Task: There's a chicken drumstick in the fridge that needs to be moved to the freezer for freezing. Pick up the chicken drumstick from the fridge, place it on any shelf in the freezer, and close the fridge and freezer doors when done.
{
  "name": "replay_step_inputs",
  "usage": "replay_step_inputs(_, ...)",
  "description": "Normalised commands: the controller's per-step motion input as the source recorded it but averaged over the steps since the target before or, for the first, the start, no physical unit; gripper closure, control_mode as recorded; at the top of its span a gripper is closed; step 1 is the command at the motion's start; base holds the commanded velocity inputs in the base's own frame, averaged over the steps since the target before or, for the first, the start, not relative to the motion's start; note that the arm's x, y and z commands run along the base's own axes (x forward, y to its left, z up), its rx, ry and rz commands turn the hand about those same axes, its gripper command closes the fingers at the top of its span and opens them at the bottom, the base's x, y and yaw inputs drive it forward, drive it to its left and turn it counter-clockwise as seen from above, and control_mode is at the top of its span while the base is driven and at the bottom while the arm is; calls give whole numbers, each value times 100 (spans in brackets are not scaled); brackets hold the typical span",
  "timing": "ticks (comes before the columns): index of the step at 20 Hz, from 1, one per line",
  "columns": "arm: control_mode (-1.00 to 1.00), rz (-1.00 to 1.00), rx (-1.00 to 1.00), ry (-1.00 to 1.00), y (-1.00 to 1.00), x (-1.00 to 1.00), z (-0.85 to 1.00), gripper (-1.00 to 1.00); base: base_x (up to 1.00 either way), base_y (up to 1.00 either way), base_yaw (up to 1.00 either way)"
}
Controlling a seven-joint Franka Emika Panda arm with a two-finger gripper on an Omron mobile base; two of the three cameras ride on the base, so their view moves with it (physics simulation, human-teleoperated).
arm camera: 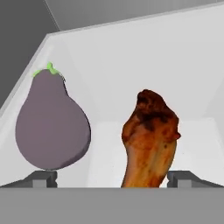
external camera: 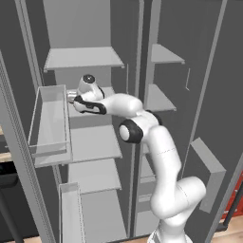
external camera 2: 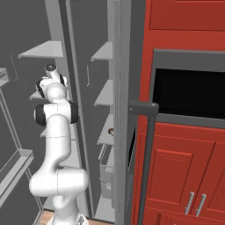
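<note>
Pincer [arm camera: 113, 178]: wide open, holding nothing, one fingertip [arm camera: 43, 178] on each side of the drumstick's thin end.
Drumstick [arm camera: 150, 135]: on a white fridge shelf [arm camera: 197, 140], just beside the eggplant [arm camera: 51, 122].
Doors: both open.

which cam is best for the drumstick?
Hand view: the drumstick stands close and unblocked between the open fingertips, beside the eggplant. In both base views I cannot make it out.

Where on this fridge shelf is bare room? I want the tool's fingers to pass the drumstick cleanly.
Bare shelf runs between the eggplant and the chicken drumstick, and right of the drumstick toward the side wall. It is crowded on the left, where the eggplant sits near the wall.
</note>
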Motion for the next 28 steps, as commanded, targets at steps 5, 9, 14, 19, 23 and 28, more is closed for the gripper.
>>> replay_step_inputs(5,-100,0,-2,11,5,8,-80,100,0,0,0)
replay_step_inputs(9,-100,0,-11,15,6,-33,-100,100,0,0,0)
replay_step_inputs(14,-100,0,-10,24,12,-29,-100,100,0,0,0)
replay_step_inputs(19,-100,0,-5,4,24,-76,-100,100,0,0,0)
replay_step_inputs(23,-100,0,-7,3,24,-100,-100,100,0,0,0)
replay_step_inputs(28,-100,0,-2,1,2,-100,-100,100,0,0,0)
